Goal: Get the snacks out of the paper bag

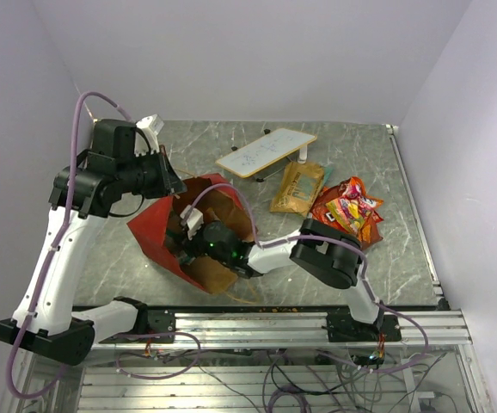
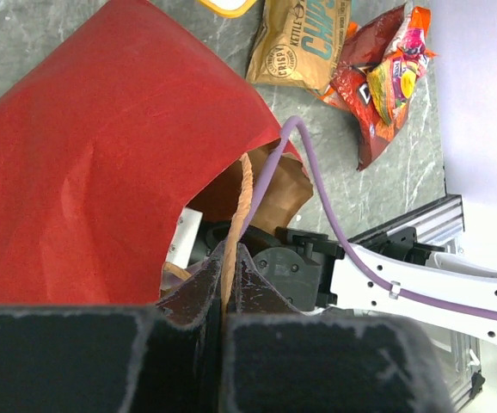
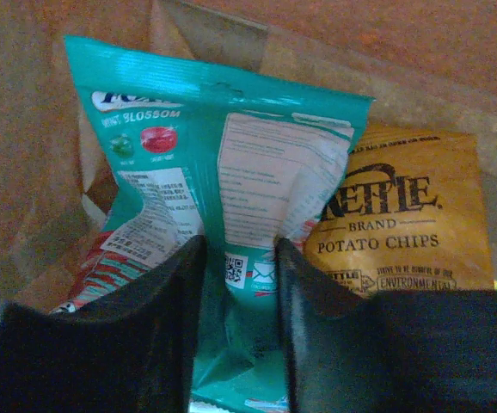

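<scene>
The paper bag lies on its side, red outside, brown inside, and also fills the left wrist view. My left gripper is shut on its thin string handle and holds the mouth up. My right gripper reaches deep inside the bag, its jaws closing on the end of a teal snack packet. A yellow Kettle chip bag and a red-striped packet lie beside it in the bag. On the table lie a gold-brown chip bag and a red Doritos packet with multicoloured packs.
A flat white board lies at the back of the table behind the snacks. The right arm's elbow hangs near the front rail. White walls close the table on three sides.
</scene>
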